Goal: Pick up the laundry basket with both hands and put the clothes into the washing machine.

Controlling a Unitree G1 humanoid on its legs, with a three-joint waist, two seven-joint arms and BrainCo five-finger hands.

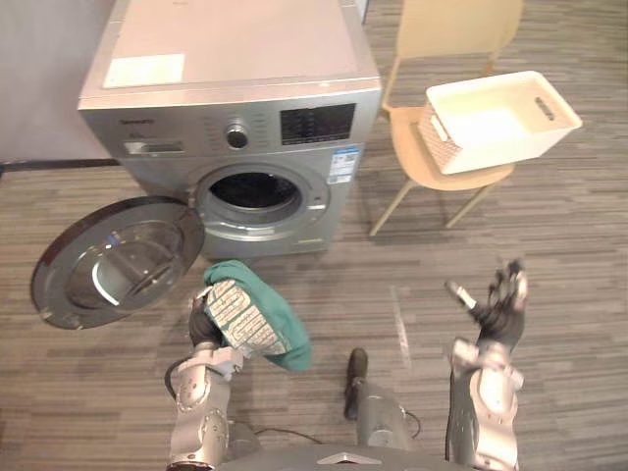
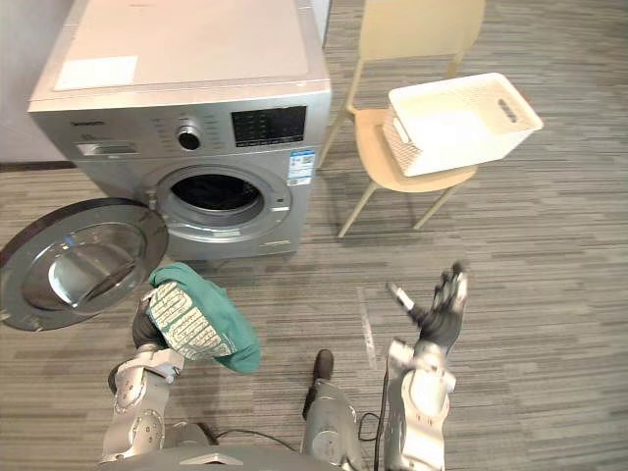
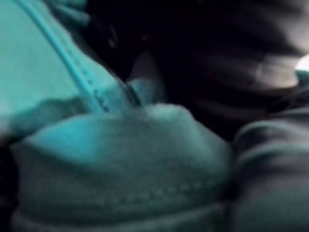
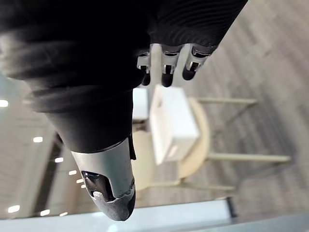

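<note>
The silver washing machine [image 1: 226,69] stands with its round door [image 1: 113,260] swung wide open to the robot's left, so the dark drum opening [image 1: 253,191] is clear. Beside it, on the robot's right, a pale wooden chair [image 1: 461,29] carries the white laundry basket [image 1: 510,147], which looks empty. I'd say the task is well along, since only the loading seems left. A green garment [image 1: 270,324] with a pale patterned patch hangs low in front of the machine, just short of the opening and not yet inside. It is draped over the left hand [image 1: 200,326], and I cannot tell how that hand grips it. The right hand [image 1: 500,299] is raised well apart, fingers spread and empty.
</note>
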